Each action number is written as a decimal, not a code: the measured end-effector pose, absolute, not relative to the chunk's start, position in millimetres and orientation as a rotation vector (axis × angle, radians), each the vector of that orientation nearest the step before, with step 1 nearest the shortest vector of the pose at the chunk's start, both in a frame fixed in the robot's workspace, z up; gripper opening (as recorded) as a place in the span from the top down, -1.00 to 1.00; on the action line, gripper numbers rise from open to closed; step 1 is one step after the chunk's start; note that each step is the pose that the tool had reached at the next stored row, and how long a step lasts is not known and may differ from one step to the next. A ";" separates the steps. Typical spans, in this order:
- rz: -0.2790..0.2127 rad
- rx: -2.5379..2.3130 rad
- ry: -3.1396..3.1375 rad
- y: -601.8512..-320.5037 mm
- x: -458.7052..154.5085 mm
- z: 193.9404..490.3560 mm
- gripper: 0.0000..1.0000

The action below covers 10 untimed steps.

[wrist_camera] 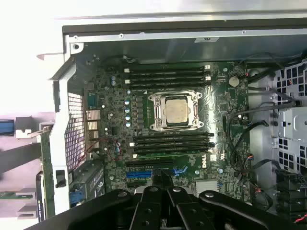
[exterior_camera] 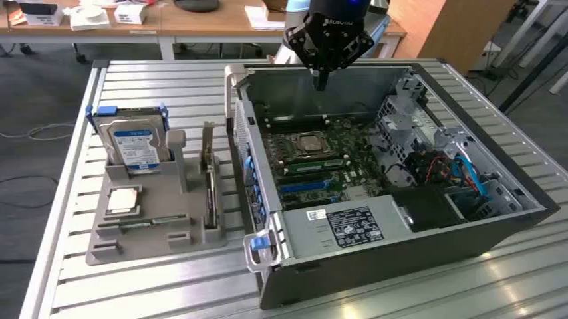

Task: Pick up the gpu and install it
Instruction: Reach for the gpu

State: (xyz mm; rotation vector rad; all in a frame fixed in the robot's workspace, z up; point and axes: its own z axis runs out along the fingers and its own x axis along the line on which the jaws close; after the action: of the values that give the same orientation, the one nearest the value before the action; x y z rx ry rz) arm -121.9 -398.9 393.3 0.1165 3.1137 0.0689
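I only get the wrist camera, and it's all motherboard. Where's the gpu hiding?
Observer: The gpu stands on edge in a gray holder, on the exterior view's left of the computer case.
Operator: Is the gripper holding it?
Observer: No. The gripper hangs shut and empty above the open case, apart from the gpu.
Operator: What else is in that holder?
Observer: A hard drive with a blue label stands upright in it, further to the exterior view's left than the gpu.
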 end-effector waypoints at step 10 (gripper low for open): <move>0.069 0.117 3.114 -398.8 -122.0 393.3 0.79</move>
State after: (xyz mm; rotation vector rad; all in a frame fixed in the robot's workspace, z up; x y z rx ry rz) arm -122.0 -398.8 393.3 0.1166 3.1137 0.0689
